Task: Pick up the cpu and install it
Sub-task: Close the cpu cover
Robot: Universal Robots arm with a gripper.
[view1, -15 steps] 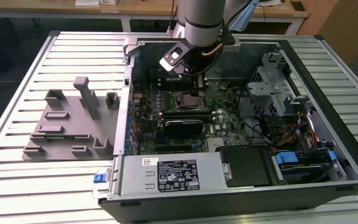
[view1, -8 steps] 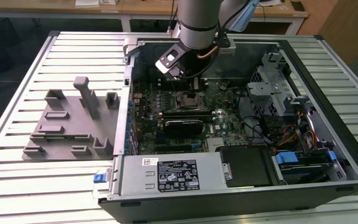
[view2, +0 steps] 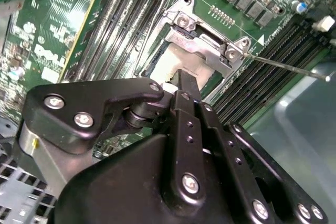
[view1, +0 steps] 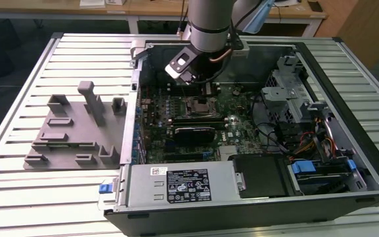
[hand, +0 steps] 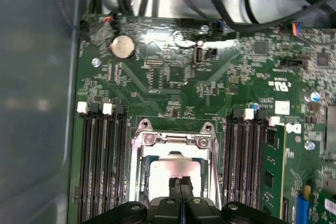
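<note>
The cpu (hand: 172,172) shows as a pale, shiny square lying flat inside the metal socket frame (hand: 139,150) on the green motherboard. In the second wrist view the cpu (view2: 167,65) sits under the frame's silver plate (view2: 206,46). My gripper (hand: 181,186) hangs right over the chip's edge with its two black fingers pressed together and nothing between them. Contact with the chip cannot be told. In the exterior view the gripper (view1: 201,85) reaches down into the open computer case just above the socket (view1: 199,104).
Memory slots (hand: 102,161) flank the socket on both sides. A thin lever wire (view2: 283,66) sticks out beside it. The case wall (hand: 37,103) and cables (hand: 231,3) are close. A grey fixture (view1: 77,128) lies outside the case at the exterior view's left.
</note>
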